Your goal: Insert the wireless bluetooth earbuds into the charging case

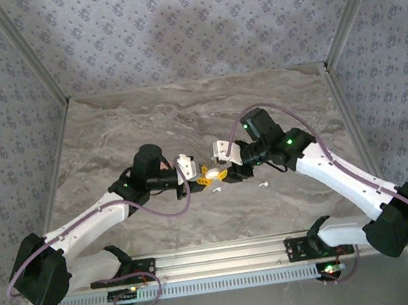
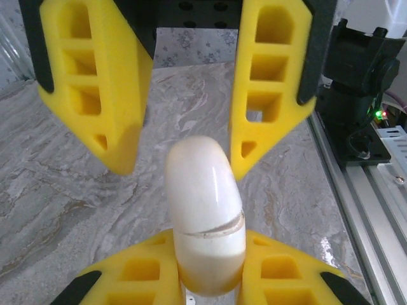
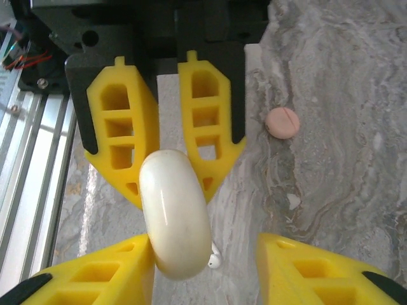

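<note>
The charging case (image 2: pixel 203 190) is a white, glossy oval with its lid seam closed. My left gripper (image 2: pixel 206 246) is shut on its lower end and holds it above the marble table. In the right wrist view the case (image 3: pixel 175 210) rests against the left finger of my right gripper (image 3: pixel 205 246), whose yellow fingers (image 3: pixel 324 273) stand wide apart and open. Both grippers meet head-on at the table's middle (image 1: pixel 211 172). One white earbud (image 3: pixel 215 257) lies on the table just under the case, also visible from above (image 1: pixel 214 189). Another earbud (image 1: pixel 263 186) lies further right.
A round pink disc (image 3: pixel 282 122) lies on the marble table (image 1: pixel 110 127) beyond the case. A small white chip (image 3: pixel 293 201) lies nearer. The aluminium rail (image 1: pixel 217 254) runs along the near edge, and patterned walls enclose the back and sides.
</note>
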Robot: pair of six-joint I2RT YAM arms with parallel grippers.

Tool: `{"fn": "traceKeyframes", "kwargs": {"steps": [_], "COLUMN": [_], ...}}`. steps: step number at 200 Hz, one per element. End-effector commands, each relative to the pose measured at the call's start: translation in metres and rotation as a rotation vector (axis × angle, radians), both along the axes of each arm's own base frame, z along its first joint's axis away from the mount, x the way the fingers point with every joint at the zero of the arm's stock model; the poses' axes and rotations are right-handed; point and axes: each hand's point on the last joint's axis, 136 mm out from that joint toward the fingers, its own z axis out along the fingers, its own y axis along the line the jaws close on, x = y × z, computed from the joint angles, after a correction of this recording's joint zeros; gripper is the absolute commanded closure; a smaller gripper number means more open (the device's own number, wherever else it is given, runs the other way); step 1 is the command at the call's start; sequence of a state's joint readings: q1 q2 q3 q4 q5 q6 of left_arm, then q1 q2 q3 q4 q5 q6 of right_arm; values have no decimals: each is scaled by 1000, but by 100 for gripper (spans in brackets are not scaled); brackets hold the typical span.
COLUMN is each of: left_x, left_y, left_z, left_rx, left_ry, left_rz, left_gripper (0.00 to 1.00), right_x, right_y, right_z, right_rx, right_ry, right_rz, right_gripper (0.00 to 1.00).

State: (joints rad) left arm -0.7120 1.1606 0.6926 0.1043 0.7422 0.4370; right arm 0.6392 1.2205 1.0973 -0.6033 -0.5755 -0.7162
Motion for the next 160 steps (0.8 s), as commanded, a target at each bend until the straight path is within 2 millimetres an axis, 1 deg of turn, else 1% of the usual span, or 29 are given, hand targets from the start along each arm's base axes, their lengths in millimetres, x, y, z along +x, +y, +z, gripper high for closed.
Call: {"fn": "traceKeyframes", "kwargs": {"steps": [1, 34, 59, 86, 109, 135, 147, 160], "left_x": [-15, -15, -14, -7, 3, 22, 31, 40], "left_y": [-4, -4, -4, -3, 1, 10, 16, 23], "left_z": [12, 12, 11, 6, 1, -8, -16, -22], "left_rx": [-31, -34, -36, -48, -81, -112, -121, -135], "left_ry": [14, 12, 10, 15, 34, 67, 88, 107], "left_rz": [-82, -81, -76, -45, -1, 97, 158, 223], "left_gripper": [82, 82, 82, 82, 83, 83, 83, 83], "right_x": [23, 24, 22, 15, 11, 16, 21, 27], "right_y": [-8, -10, -11, -12, -17, -23, -24, -25], "right_z": [19, 18, 22, 31, 34, 31, 27, 21], "right_rx": [75, 98, 114, 155, 178, 197, 215, 235], "right_ry": [-60, -38, -33, -26, -15, 63, 138, 261], "right_rz": [-90, -97, -94, -82, -93, -187, -268, -378], "right_gripper": [55, 54, 54, 52, 52, 50, 49, 48]}}
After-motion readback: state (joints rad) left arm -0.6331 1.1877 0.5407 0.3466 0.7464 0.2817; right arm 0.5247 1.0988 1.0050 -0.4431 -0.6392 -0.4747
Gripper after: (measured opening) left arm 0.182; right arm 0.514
